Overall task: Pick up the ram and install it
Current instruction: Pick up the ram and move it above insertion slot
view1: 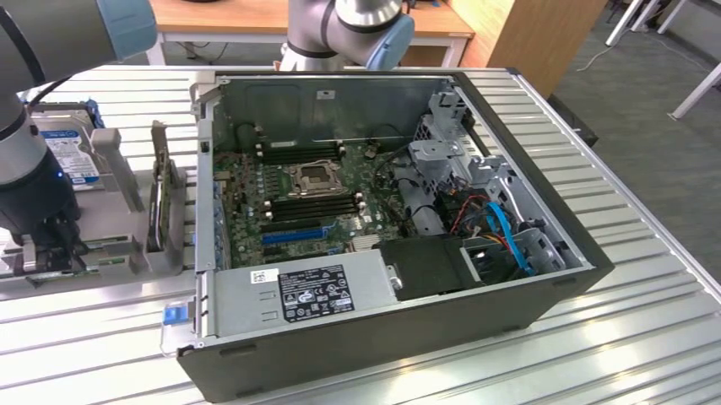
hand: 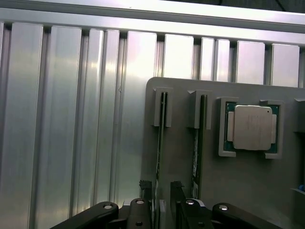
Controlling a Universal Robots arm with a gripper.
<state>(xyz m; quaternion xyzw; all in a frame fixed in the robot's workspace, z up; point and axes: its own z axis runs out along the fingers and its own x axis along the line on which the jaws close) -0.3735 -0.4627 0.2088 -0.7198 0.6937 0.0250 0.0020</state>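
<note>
The ram point(hand: 160, 143) is a thin green stick standing on edge in a slot of a grey holder point(hand: 248, 186). My gripper point(hand: 161, 187) is down over one end of it, one black finger point(hand: 145, 188) on each side, with a small gap showing, so it stands open astride the stick. A second stick point(hand: 196, 143) stands in the neighbouring slot. In the exterior view the gripper point(view1: 46, 253) is low over the holder point(view1: 113, 253) at the exterior view's left, beside the open computer case point(view1: 372, 337).
A processor chip point(hand: 252, 126) lies in a recess of the holder. A hard drive point(view1: 67, 156) and a wide green expansion card point(view1: 160, 202) stand upright on the holder. The motherboard point(view1: 304, 190) with its blue slot point(view1: 295, 234) lies inside the case. The table point(view1: 631, 337) is ribbed metal.
</note>
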